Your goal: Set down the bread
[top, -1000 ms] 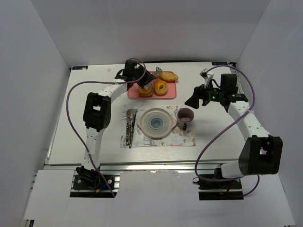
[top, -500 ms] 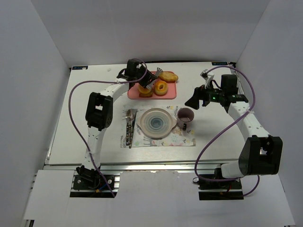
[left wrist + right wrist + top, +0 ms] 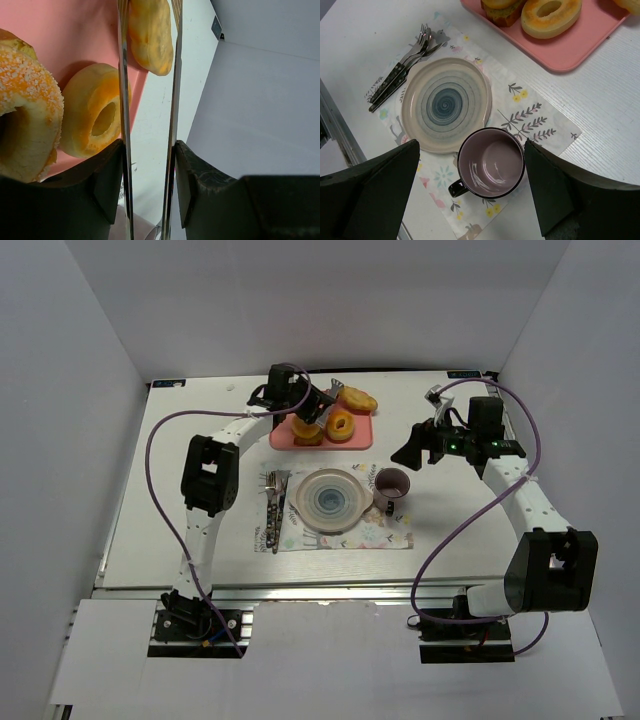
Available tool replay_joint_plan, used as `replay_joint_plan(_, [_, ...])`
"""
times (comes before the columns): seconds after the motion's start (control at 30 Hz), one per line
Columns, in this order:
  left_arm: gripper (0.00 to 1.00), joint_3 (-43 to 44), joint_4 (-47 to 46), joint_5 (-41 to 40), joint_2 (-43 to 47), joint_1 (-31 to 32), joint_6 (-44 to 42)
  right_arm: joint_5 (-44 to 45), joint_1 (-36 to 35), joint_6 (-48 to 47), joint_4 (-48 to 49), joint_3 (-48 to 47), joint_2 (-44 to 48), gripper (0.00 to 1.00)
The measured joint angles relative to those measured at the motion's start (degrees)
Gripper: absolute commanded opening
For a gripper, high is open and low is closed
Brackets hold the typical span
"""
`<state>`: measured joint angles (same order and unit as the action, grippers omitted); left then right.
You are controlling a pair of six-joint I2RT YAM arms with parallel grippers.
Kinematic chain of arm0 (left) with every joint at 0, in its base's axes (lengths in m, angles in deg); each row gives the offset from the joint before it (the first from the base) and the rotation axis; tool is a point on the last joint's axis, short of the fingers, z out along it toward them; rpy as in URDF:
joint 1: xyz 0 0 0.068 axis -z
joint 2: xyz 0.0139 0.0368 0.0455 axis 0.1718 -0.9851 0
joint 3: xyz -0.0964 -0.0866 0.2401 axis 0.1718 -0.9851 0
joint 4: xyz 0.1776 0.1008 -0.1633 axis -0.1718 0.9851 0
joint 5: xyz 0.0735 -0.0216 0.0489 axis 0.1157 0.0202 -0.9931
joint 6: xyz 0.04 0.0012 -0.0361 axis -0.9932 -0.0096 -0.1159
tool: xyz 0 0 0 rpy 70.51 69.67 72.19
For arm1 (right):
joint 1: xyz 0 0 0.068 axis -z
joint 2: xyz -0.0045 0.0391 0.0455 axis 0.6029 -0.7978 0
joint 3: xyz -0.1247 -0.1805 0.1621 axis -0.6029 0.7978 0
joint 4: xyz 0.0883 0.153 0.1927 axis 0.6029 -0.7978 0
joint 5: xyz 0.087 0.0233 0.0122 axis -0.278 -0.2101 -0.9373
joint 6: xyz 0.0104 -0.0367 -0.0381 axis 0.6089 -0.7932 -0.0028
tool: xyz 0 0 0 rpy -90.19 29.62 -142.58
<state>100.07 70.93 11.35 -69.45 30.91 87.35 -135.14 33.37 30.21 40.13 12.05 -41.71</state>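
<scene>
The bread (image 3: pixel 150 35), an oblong golden-brown bun, lies at the far right edge of the pink tray (image 3: pixel 75 30); in the top view the bread (image 3: pixel 357 401) is at the tray's (image 3: pixel 362 436) back right. My left gripper (image 3: pixel 148 150) is shut on metal tongs (image 3: pixel 123 75), whose two arms reach either side of the bread. Two ring donuts (image 3: pixel 95 117) lie beside the tongs. My left gripper (image 3: pixel 312 405) hovers over the tray. My right gripper (image 3: pixel 471 145) is open and empty, above the mug.
A round plate (image 3: pixel 330 500) sits on a patterned placemat (image 3: pixel 385 532), with cutlery (image 3: pixel 274 505) to its left and a purple mug (image 3: pixel 390 485) to its right. The right wrist view shows the plate (image 3: pixel 446 102), mug (image 3: pixel 491 161) and cutlery (image 3: pixel 402 70).
My left gripper has moved a little to the right with the tongs, bringing their tips to the bread. The right arm has barely moved.
</scene>
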Motion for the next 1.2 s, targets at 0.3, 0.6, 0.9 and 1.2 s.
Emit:
replay_joint_plan(0.3, [0.52,0.00,-0.02,1.20,-2.73,0.15,0.28,-0.02,0.37,0.33,0.26,0.11,0.07,0.89])
replay_joint_plan(0.6, [0.48,-0.02,0.20,2.43,-3.50,0.17,0.11,-0.07,0.39,0.37,0.28,0.92,0.07,0.89])
replay_joint_plan(0.9, [0.34,-1.18,-2.69,2.97,-3.50,0.17,1.70,-0.26,0.70,0.37,0.28,0.94,0.07,0.89])
replay_joint_plan(1.2, [0.12,-5.25,-10.21,4.17,-3.39,0.17,5.64,-0.50,0.70,0.39,0.26,0.96,0.07,0.89])
